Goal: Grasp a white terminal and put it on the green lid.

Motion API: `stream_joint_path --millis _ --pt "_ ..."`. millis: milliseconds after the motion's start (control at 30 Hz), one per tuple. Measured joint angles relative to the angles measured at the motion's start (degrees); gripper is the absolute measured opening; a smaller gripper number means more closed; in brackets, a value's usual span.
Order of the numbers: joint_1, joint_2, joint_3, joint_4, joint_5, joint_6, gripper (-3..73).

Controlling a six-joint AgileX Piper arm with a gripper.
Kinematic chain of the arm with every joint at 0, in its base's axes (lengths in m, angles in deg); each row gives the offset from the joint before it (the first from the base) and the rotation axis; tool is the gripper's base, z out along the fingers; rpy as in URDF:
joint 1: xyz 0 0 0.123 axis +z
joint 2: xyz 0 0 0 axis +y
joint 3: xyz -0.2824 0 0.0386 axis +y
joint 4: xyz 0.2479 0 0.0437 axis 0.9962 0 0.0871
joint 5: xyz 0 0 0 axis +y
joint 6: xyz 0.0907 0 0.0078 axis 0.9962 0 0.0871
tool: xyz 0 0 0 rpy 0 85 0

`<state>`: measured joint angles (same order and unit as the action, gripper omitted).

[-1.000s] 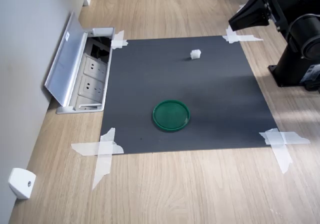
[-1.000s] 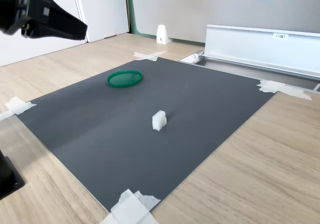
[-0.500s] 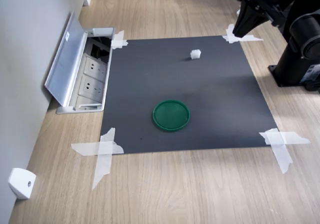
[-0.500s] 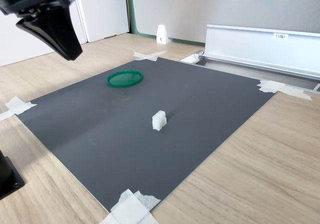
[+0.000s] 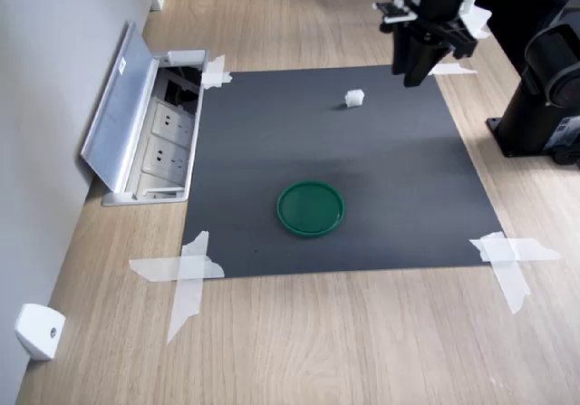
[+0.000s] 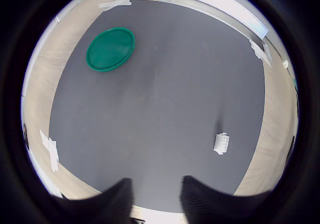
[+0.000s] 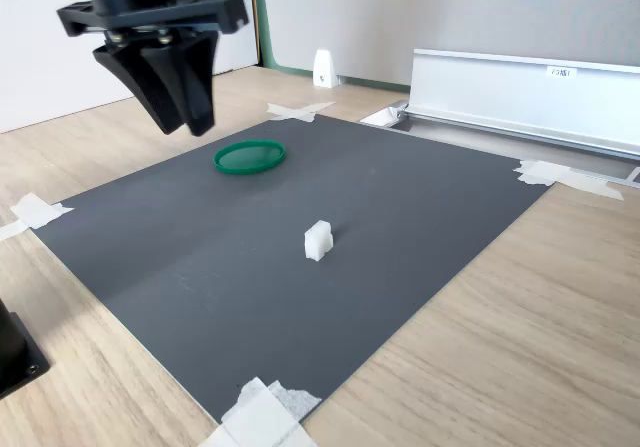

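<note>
The gripper (image 5: 414,77) hangs above the dark mat (image 5: 381,178), fingers pointing down, holding nothing; the wrist view shows a gap between its two fingertips (image 6: 117,196). The white terminal (image 5: 354,99) sits on the mat, just to the first exterior view's left of the gripper. The green lid (image 5: 310,208) lies well apart from it. Only the first exterior view looks into the open socket box (image 5: 168,138) at the mat's edge; the second exterior view shows just its raised cover.

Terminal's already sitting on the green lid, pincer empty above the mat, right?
Not on the lid. In the first exterior view the terminal sits on the bare mat, well apart from the lid. The pincer is indeed empty above the mat.
</note>
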<state>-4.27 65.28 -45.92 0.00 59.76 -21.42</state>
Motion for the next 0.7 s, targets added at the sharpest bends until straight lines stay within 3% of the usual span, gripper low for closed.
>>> stream_joint_path --millis 100,200,500,700 --pt "0.0 1.25 -0.24 -0.65 -0.2 -0.01 62.0" --pt "0.0 1.47 -0.37 -1.4 -0.2 0.26 70.3" --pt "-0.36 1.47 -0.43 -4.5 -0.33 0.18 72.4" --pt "-5.6 1.58 -0.43 -4.44 -2.55 -1.61 72.4"
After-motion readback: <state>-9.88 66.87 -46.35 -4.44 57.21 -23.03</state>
